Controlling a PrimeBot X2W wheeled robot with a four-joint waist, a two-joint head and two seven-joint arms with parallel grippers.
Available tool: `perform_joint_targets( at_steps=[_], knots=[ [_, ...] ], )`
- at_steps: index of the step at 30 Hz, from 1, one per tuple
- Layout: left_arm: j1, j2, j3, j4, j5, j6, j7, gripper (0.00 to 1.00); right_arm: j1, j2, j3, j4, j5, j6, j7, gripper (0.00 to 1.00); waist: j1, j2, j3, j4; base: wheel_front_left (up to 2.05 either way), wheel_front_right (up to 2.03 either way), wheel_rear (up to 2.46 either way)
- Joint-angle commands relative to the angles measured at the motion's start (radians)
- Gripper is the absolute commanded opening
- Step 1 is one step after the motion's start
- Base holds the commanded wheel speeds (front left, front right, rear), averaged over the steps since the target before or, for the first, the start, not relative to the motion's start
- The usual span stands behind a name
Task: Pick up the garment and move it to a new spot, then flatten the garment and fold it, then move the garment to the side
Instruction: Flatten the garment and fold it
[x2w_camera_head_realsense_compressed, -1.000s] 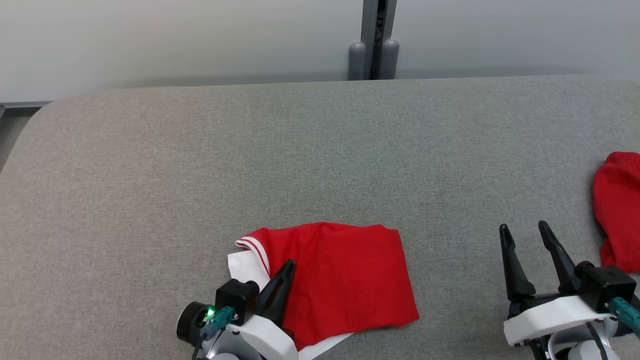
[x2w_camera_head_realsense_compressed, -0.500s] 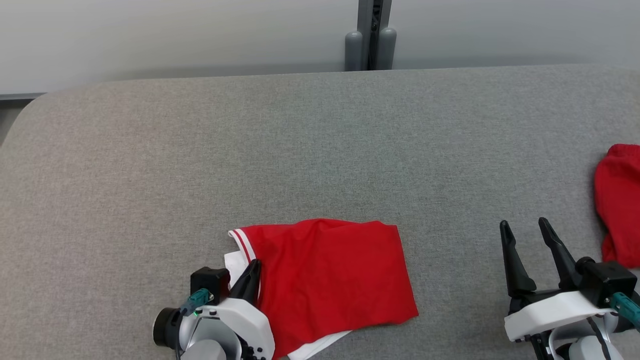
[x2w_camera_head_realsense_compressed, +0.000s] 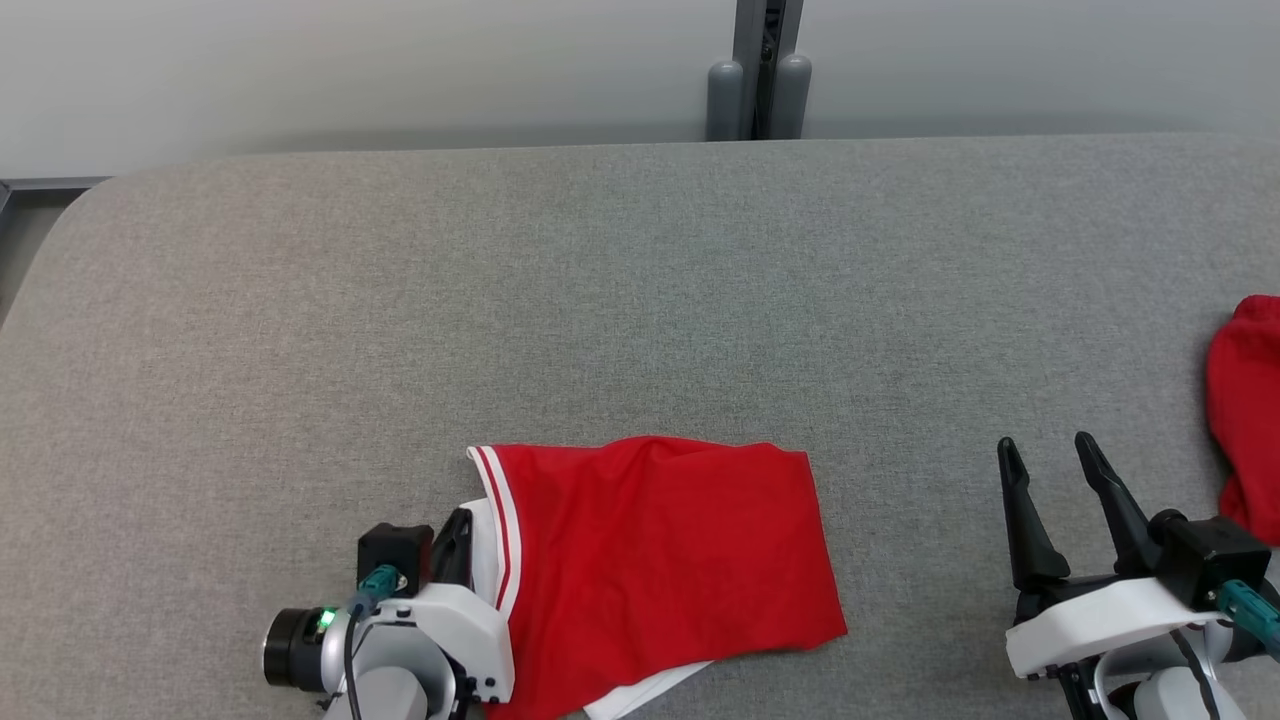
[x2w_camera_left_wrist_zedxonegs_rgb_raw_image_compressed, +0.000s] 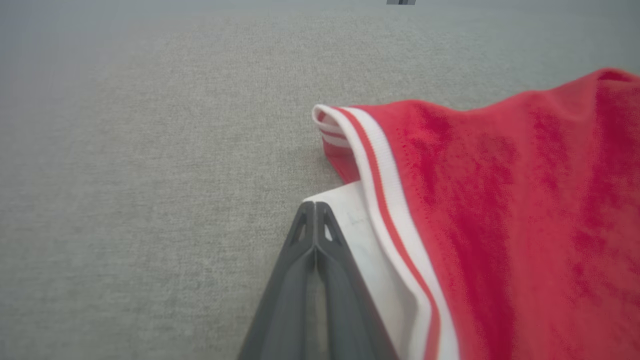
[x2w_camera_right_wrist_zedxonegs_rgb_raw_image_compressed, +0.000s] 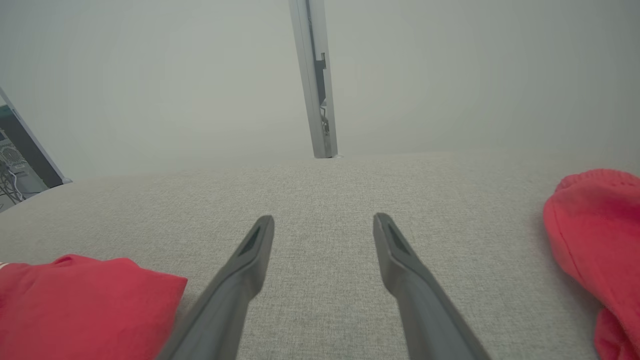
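The garment (x2w_camera_head_realsense_compressed: 660, 550) is a red jersey with white-and-red striped trim, lying folded in a rough rectangle near the table's front edge. A white layer (x2w_camera_left_wrist_zedxonegs_rgb_raw_image_compressed: 365, 235) shows under its left side. My left gripper (x2w_camera_head_realsense_compressed: 462, 515) is shut, and its tips (x2w_camera_left_wrist_zedxonegs_rgb_raw_image_compressed: 315, 205) rest at the corner of that white layer, just left of the striped trim. Nothing shows between its fingers. Off to the right, my right gripper (x2w_camera_head_realsense_compressed: 1043, 445) stands open and empty over bare table. In the right wrist view the right gripper (x2w_camera_right_wrist_zedxonegs_rgb_raw_image_compressed: 323, 219) has the garment's right end (x2w_camera_right_wrist_zedxonegs_rgb_raw_image_compressed: 85, 295) at lower left.
A second red cloth (x2w_camera_head_realsense_compressed: 1245, 400) lies bunched at the table's right edge, close to the right gripper, and shows again (x2w_camera_right_wrist_zedxonegs_rgb_raw_image_compressed: 595, 235) in the right wrist view. The grey fabric table (x2w_camera_head_realsense_compressed: 640, 300) stretches wide beyond the garment. A grey post (x2w_camera_head_realsense_compressed: 760, 70) stands behind it against the wall.
My left gripper has drawn back to the left, off the red cloth, to the garment's left edge. The striped trim now lies straighter. The right gripper has kept still, and the camera shifted slightly.
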Motion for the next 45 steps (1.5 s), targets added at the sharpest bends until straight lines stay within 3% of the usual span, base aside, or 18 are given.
perform_joint_targets(
  at_steps=[1,6,11,16,26,35,45],
  knots=[
    [-0.006,0.005,0.019,-0.014,0.016,0.004,-0.001,0.0,-0.008,-0.001,-0.003,0.005,0.008,0.0,-0.007,1.0,0.0,0.0,-0.002,0.0,0.0,0.0,0.0],
    [0.022,0.005,0.053,-0.146,0.071,-0.005,-0.001,0.0,-0.008,0.001,-0.005,0.011,0.008,0.0,-0.008,1.0,0.0,0.0,-0.012,-0.002,0.0,0.0,0.0],
    [0.073,0.006,0.018,-0.263,0.068,-0.049,-0.001,0.0,-0.006,0.003,-0.004,0.012,0.01,0.0,-0.008,1.0,0.0,0.0,-0.018,-0.005,0.0,0.0,0.0],
    [0.083,0.006,-0.044,-0.238,0.042,-0.079,-0.001,0.0,-0.01,0.002,0.0,0.014,0.008,0.0,-0.008,1.0,0.0,0.0,-0.017,-0.01,0.0,0.0,0.0],
    [0.021,0.006,-0.118,-0.085,-0.036,-0.069,-0.001,0.0,-0.015,-0.005,0.01,0.016,0.008,0.0,-0.008,1.0,0.0,0.0,0.0,-0.028,0.0,0.0,0.0],
    [0.01,0.008,-0.049,-0.001,-0.042,-0.013,0.001,0.0,-0.011,-0.003,-0.002,0.025,0.012,0.0,-0.008,1.0,0.0,0.0,-0.005,-0.026,0.0,0.0,0.0],
    [0.038,0.006,-0.006,-0.06,0.0,-0.031,0.0,0.0,-0.01,0.002,0.003,0.035,0.014,0.0,-0.008,1.0,0.0,0.0,-0.024,-0.001,0.0,0.0,0.0]
  ],
)
